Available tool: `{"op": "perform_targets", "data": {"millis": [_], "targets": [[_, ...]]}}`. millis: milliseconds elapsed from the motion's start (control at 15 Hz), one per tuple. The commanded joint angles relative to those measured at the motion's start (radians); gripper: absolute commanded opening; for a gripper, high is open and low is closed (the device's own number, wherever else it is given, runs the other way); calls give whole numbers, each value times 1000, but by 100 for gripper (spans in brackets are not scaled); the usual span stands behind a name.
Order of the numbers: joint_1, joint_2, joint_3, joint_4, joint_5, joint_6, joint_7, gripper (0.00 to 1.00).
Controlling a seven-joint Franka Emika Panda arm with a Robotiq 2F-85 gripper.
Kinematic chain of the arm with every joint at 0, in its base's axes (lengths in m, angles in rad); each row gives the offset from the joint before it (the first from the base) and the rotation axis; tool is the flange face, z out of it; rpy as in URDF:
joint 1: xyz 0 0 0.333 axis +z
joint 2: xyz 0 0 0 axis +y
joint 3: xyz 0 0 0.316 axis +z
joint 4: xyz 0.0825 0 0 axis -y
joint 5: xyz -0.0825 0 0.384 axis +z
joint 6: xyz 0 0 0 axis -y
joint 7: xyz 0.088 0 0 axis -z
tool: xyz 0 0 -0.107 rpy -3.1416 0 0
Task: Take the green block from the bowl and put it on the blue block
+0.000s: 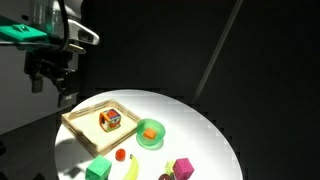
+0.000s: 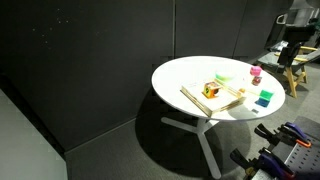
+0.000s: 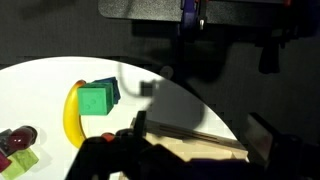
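The green block (image 3: 93, 101) rests on the blue block (image 3: 110, 88) near the table's edge, beside a banana (image 3: 71, 115). The pair also shows in the second exterior view, the green block (image 1: 98, 168) (image 2: 266, 95) above the blue block (image 2: 262, 103). The green bowl (image 1: 141, 139) stands right of the tray and holds only a small orange thing. My gripper (image 3: 200, 130) is open and empty. It hangs high above the table's near side, by the wooden tray (image 3: 190, 145), not far from the blocks. It also shows in both exterior views (image 1: 50, 85) (image 2: 293, 45).
The round white table (image 1: 200, 120) carries a square wooden tray (image 1: 88, 130) holding a multicoloured cube (image 1: 110, 120) and, outside the tray, a magenta cube (image 1: 183, 167), a banana (image 1: 130, 168) and a small red thing (image 1: 120, 155). Dark red fruit (image 3: 15, 140) lies near the table's edge. Dark panels stand behind the table.
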Motion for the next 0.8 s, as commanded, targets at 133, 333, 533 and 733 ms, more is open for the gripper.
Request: {"op": "perform_targets", "data": {"millis": [133, 333, 533, 733], "targets": [[22, -25, -11, -11, -8, -19, 11, 100], [23, -30, -10, -12, -8, -20, 11, 100], [23, -30, -10, -12, -8, -20, 11, 100], [23, -30, -10, -12, -8, -20, 11, 100]]}}
